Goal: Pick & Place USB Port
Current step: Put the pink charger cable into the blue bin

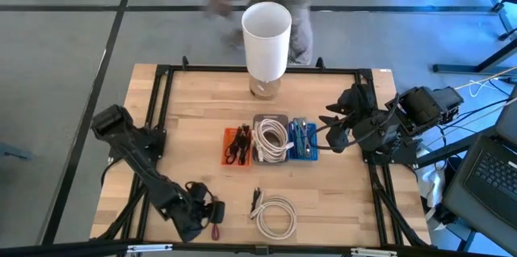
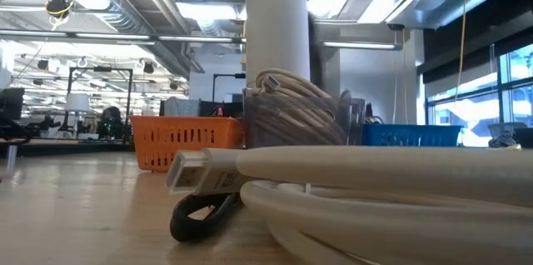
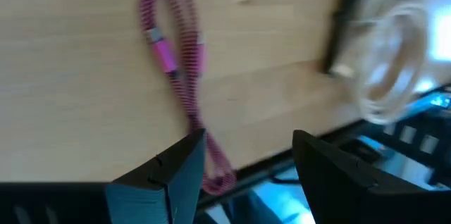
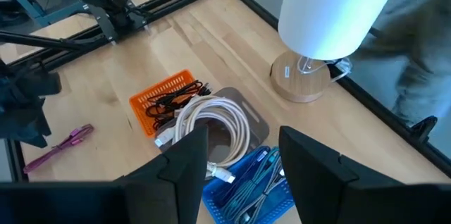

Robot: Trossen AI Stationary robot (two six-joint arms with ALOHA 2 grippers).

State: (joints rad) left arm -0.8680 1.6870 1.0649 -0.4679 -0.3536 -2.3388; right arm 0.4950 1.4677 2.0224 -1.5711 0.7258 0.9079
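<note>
Three bins point(image 1: 267, 140) sit mid-worktop point(image 1: 194, 111), a lamp point(image 1: 266, 39) at the far edge; left gripper point(image 1: 212, 211) and right gripper point(image 1: 333, 132) both have fingers apart.

Bright overhead light; left wrist view blurred.

arms: dark, jointed | right arm point(image 1: 380, 124): bulky black wrist | wedge-shaped fingers point(image 4: 180, 168)

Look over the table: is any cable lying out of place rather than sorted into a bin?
Yes, two. A white coiled cable lies loose on the table's near side, outside the three bins, and a pink cable lies bare on the wood below the left gripper, which is open.
</note>
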